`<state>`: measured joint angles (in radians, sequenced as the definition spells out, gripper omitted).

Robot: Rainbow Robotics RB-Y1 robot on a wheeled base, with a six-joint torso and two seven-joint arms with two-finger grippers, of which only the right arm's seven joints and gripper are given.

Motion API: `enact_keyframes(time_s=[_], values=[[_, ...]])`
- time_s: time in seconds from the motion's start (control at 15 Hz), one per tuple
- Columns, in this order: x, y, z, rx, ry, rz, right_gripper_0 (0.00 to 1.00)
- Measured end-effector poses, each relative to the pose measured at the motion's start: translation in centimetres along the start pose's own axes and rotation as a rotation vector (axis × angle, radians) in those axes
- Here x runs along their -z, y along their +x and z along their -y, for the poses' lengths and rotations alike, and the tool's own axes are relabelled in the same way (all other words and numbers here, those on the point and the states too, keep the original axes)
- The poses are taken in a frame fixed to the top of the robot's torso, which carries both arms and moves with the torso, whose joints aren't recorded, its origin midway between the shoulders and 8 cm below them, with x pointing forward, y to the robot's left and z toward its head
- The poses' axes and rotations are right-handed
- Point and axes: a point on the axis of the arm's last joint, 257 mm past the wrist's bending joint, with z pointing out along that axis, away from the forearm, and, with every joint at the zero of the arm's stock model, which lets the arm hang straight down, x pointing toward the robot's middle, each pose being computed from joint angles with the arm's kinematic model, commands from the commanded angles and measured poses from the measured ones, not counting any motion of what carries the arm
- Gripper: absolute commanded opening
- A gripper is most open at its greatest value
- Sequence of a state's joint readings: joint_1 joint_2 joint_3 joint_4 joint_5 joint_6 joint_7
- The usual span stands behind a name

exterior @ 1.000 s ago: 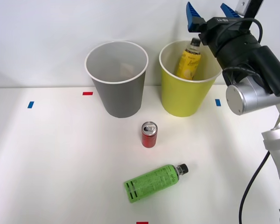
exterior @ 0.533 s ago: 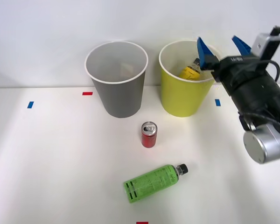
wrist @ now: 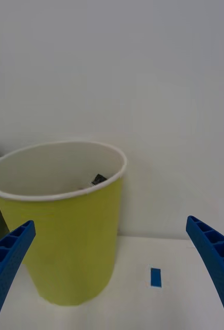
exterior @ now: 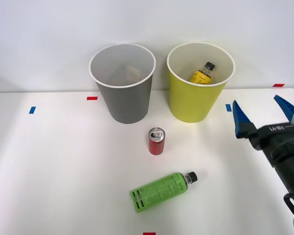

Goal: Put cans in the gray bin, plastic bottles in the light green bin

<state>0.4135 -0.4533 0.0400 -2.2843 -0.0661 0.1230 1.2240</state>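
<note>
Since the frame 1 second earlier, my claw (exterior: 264, 111) had dropped from above the light green bin (exterior: 196, 100) down to the right side of the surface (exterior: 54, 171), and the yellow-label bottle (exterior: 202, 74) had slid from leaning high against the bin wall to lying lower inside, cap up. My claw stood wide open and held nothing; in the wrist view my 2 blue fingers (wrist: 9, 258) sat far apart with the bin between them. That left 2 things to sort: the red can (exterior: 156, 141) stood upright just in front of the gap between the bins, and the green-label bottle (exterior: 160, 191) lay on its side nearer me, cap pointing right and away. To take the next step well, I judged I should choose 1 target and line my fingers across its narrow width: around the can's body from above, or across the bottle's middle, square to its long axis so it would not roll out. The gray bin (exterior: 122, 93) stood left of the green one, the 2 near each other but apart, so a can carried there needed to clear only the gray bin's white rim. Open room looked generous in front and to the left; my own arm crowded the right edge.
</note>
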Motion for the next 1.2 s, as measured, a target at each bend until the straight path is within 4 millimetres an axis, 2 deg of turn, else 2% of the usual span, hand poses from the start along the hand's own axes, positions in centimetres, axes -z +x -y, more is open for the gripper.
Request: enact_keyframes(time_s=[0.4,0.53,0.8,1.2], values=[[8.4,5.3,1.9,-0.076,0.110,-0.078,1.00],[10.3,6.8,2.5,-0.113,0.171,-0.111,1.00],[12.2,9.5,3.5,-0.183,0.284,-0.141,1.00],[13.5,13.7,4.6,-0.210,0.345,-0.130,1.00]])
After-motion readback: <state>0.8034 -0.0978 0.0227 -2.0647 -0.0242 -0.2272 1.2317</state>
